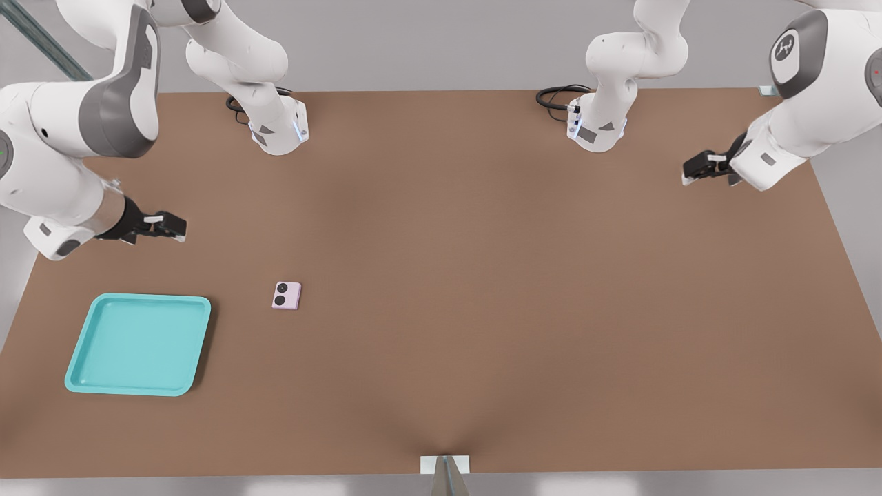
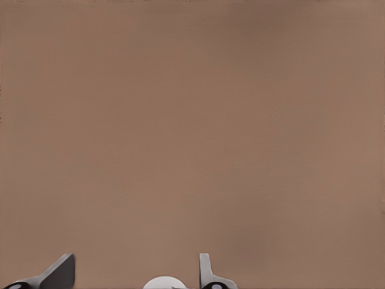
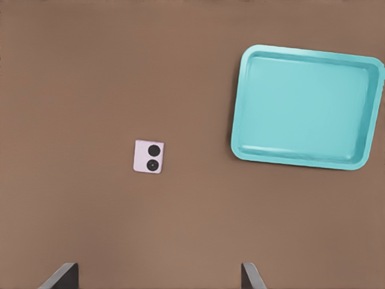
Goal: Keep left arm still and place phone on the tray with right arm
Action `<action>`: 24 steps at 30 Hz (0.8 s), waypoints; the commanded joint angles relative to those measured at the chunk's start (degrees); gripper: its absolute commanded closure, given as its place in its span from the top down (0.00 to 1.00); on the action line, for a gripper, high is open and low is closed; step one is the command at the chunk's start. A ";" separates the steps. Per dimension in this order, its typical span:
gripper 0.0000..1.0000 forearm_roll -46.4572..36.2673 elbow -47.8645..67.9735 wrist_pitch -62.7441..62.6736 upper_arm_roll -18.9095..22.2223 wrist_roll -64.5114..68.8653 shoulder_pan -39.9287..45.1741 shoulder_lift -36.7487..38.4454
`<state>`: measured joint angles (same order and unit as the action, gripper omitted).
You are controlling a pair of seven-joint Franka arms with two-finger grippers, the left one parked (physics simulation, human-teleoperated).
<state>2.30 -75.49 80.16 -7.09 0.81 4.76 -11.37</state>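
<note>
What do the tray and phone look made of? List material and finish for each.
Tray: likely plastic, smooth turquoise, faint sheen along its raised rim.
Phone: matte pink-lilac shell, plastic or coated metal, cannot tell; glossy black lenses.
The claw hangs open above the table, away from both.

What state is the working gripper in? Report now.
Right arm's black two-finger gripper: open, holding nothing, hanging above the brown table, apart from the small pale pink-lilac phone.

Soft, even overhead light; clean, sharp renders with no glare.

The counter (image 1: 482, 275) is evenly bright, darkening slightly toward its near-edge middle. The tool (image 1: 180, 227) hovers open above it. Ahead of the tool, the tray (image 1: 83, 372) casts a thin soft shadow, and the phone (image 1: 286, 295) casts almost none.
</note>
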 commanded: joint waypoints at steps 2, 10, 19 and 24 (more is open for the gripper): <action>1.00 0.34 0.34 5.36 -0.91 1.03 -0.02 -1.19; 1.00 1.92 -28.57 45.08 -5.13 -13.64 -3.62 -7.88; 1.00 1.83 -35.52 61.96 -4.96 -16.81 -0.19 -19.30; 1.00 1.83 -35.34 62.84 -4.96 -19.44 -0.55 -21.41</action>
<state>4.21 -110.80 138.05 -12.03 -9.77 4.22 -32.72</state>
